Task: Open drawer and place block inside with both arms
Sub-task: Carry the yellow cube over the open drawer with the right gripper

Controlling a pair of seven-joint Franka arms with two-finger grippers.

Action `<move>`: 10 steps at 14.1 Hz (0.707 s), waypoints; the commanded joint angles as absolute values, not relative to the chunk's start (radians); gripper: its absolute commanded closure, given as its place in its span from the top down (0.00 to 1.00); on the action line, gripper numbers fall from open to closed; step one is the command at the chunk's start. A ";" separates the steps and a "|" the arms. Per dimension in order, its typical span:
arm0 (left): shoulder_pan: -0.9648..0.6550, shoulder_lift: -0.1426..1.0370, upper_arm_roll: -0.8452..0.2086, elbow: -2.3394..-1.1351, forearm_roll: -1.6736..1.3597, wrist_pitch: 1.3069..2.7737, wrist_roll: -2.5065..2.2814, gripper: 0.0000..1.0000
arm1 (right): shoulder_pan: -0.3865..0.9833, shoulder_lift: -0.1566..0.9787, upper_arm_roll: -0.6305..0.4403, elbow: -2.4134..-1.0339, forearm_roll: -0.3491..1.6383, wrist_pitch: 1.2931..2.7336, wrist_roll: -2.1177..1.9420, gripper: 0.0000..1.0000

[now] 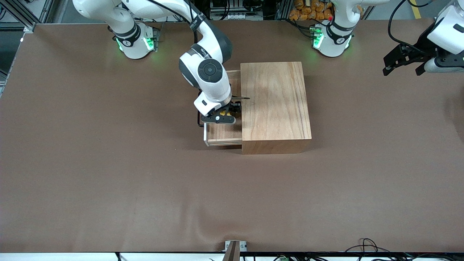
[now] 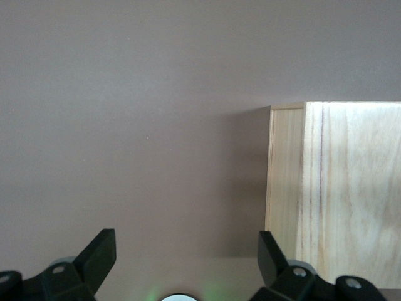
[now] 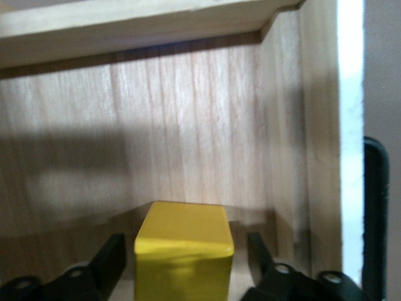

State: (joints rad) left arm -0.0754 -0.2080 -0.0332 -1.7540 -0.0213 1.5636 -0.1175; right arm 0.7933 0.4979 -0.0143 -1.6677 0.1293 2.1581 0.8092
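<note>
We're at the placing step: right gripper (image 1: 222,116) low in the open drawer (image 1: 223,133) mid-table, fingers spread either side of the yellow block (image 3: 183,254), apparently released; left gripper (image 1: 404,67) waits wide open by the table's edge; next, lift clear.
</note>
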 commanded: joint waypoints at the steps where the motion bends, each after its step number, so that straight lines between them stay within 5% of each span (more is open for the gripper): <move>1: -0.064 -0.215 -0.037 -1.744 -0.037 1.543 -0.098 1.00 | 0.795 0.463 -0.023 -1.664 0.114 2.152 0.870 1.00; 10: -0.064 -0.215 -0.038 -1.744 -0.037 1.543 -0.098 1.00 | 0.717 0.373 -0.034 -1.608 0.117 1.964 0.890 1.00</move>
State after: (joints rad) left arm -0.0754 -0.2079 -0.0334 -1.7540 -0.0213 1.5619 -0.1175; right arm 0.7566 0.4027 -0.0430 -1.6266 0.1271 2.0225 0.8821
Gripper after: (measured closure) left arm 0.000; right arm 0.000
